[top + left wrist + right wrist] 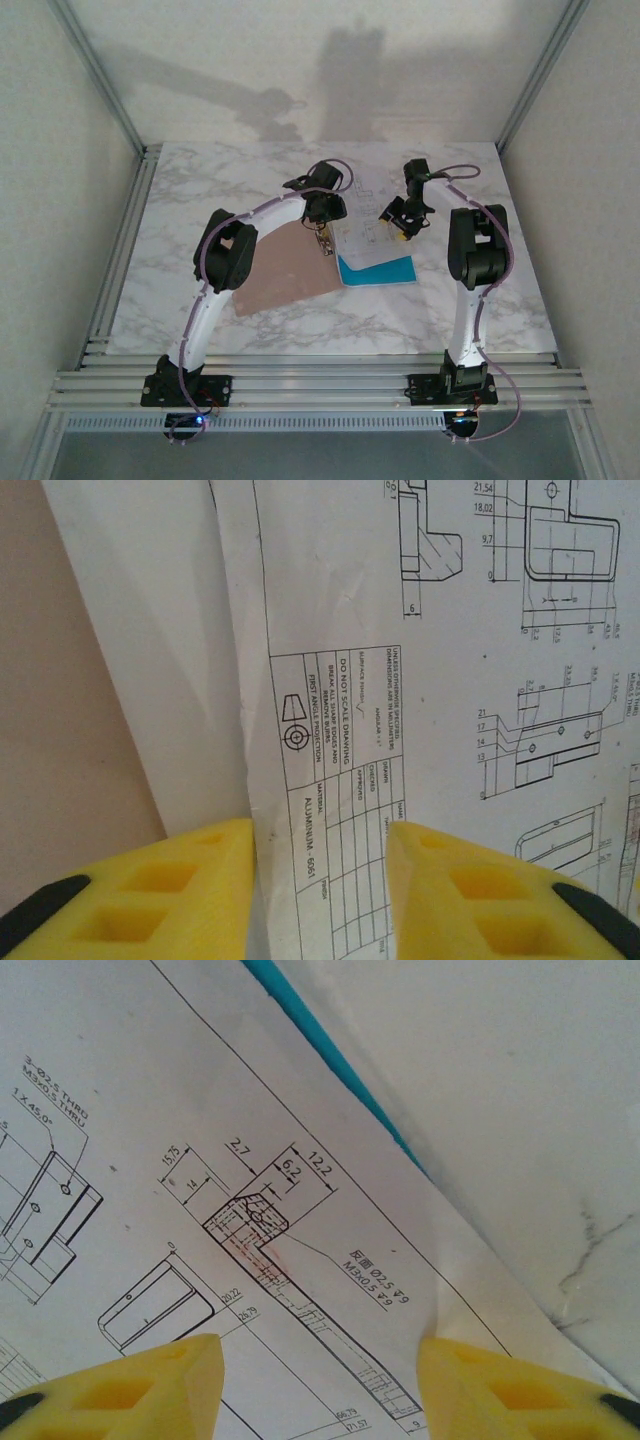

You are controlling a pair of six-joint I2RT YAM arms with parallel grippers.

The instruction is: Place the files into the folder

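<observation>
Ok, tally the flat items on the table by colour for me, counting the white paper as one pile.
Pinkish-brown card folder: 1
Bright blue sheet: 1
White pile of printed drawing sheets: 1
Total: 3

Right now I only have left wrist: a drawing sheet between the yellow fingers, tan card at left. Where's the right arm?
Observer: The right gripper hangs over the white sheets, to the right of yours, jaws apart.
Operator: Anything in that stack besides white paper?
Observer: Yes, a blue sheet sticks out at the stack's near edge.
Operator: How does the folder lie?
Observer: The folder lies flat on the marble table, its right edge meeting the sheets under the left gripper.
</observation>
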